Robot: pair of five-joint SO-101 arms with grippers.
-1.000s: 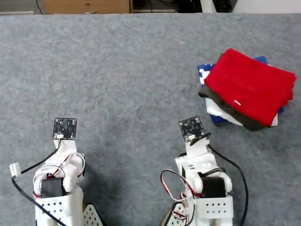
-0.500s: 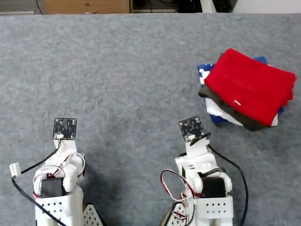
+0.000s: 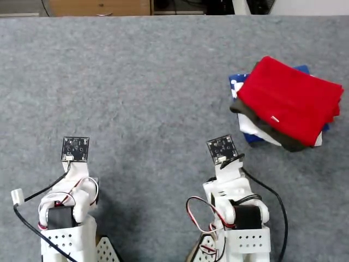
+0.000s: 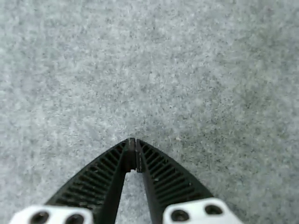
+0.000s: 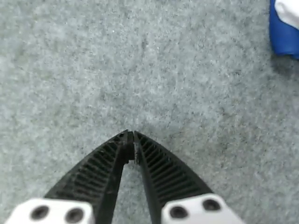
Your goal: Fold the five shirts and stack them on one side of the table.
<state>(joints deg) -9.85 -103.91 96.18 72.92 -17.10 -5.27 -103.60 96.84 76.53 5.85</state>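
Bench [image 3: 152,82]: grey, carpet-like surface.

Shirts: one folded stack [image 3: 283,109] lies at the far part of the bench, on the right arm's side. A red shirt [image 3: 289,101] is on top and covers most of the pile. A dark shirt [image 3: 293,144] shows beneath it along the near and left edges. A white layer [image 3: 250,125] shows under that, and a blue shirt [image 3: 235,82] lies at the bottom with its corners jutting out. The layers overlap heavily, so the number of garments in the pile cannot be confirmed; at least four colours are visible.

Left claw [image 4: 132,142]: closed, tips meeting, nothing held. It hangs over bare bench, well apart from the stack.

Right claw [image 5: 131,136]: closed, tips meeting, nothing held. It hangs over bare bench; a corner of the blue shirt shows farther off in its wrist view, apart from the tips.

Left arm [image 3: 68,204] and right arm [image 3: 237,210]: both sit at the near edge of the bench, side by side, the right one nearer the stack.
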